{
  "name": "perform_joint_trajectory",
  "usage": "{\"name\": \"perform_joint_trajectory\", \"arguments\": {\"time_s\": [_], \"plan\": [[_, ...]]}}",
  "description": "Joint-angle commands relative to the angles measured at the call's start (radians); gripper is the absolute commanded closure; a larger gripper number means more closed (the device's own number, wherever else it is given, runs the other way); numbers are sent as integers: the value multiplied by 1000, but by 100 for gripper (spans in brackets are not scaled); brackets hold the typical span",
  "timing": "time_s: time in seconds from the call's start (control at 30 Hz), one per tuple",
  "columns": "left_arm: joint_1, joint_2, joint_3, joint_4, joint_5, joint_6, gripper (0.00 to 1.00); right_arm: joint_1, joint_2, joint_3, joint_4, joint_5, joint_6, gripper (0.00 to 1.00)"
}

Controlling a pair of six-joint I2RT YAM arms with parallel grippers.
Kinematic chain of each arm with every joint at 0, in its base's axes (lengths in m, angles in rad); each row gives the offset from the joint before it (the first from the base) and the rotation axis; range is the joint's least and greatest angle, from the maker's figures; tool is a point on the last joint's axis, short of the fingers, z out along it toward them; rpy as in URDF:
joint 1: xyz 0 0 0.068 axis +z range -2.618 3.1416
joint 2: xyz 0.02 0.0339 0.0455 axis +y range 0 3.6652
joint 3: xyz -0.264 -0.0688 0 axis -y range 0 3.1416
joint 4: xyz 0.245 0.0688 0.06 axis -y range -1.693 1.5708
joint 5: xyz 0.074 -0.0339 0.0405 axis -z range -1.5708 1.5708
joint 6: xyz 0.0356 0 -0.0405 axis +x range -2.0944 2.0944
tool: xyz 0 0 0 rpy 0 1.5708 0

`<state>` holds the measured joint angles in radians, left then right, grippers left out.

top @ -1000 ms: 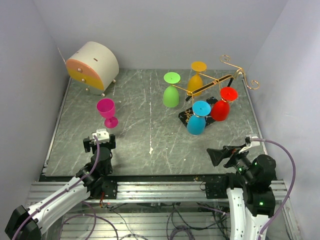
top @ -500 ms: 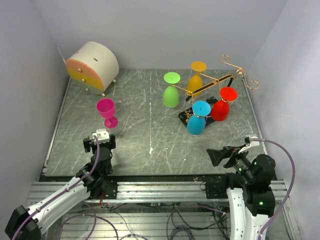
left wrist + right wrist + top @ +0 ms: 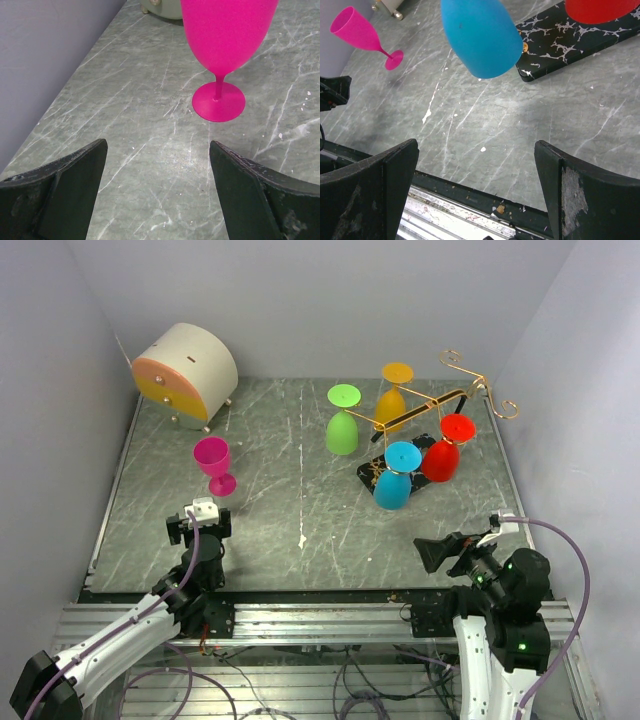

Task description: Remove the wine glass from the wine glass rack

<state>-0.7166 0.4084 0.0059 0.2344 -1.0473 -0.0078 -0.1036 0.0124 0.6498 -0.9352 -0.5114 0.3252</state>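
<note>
The wine glass rack point(image 3: 432, 404) stands at the back right on its black base point(image 3: 378, 472). Green point(image 3: 343, 422), orange point(image 3: 392, 398), blue point(image 3: 396, 480) and red point(image 3: 443, 452) glasses hang upside down from it. A pink wine glass point(image 3: 214, 465) stands upright on the table at the left. My left gripper point(image 3: 198, 524) is open and empty just in front of the pink glass point(image 3: 222, 45). My right gripper point(image 3: 432, 552) is open and empty near the front edge, short of the blue glass point(image 3: 480, 35), the red glass point(image 3: 597, 10) and the base point(image 3: 570, 37).
A round cream drawer box with an orange front point(image 3: 185, 372) sits at the back left. Walls close the table at the back and on both sides. A metal rail point(image 3: 330, 615) runs along the front edge. White specks lie on the grey marble top.
</note>
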Motion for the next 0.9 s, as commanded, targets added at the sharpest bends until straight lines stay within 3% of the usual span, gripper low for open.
{"name": "perform_joint_trajectory", "arguments": {"time_s": [0.0, 0.87], "plan": [[6, -1, 8, 50, -19, -29, 6, -3, -13, 7, -10, 12, 6, 0], [6, -2, 7, 52, -20, -29, 6, -2, -12, -12, -2, 4, 6, 0]]}}
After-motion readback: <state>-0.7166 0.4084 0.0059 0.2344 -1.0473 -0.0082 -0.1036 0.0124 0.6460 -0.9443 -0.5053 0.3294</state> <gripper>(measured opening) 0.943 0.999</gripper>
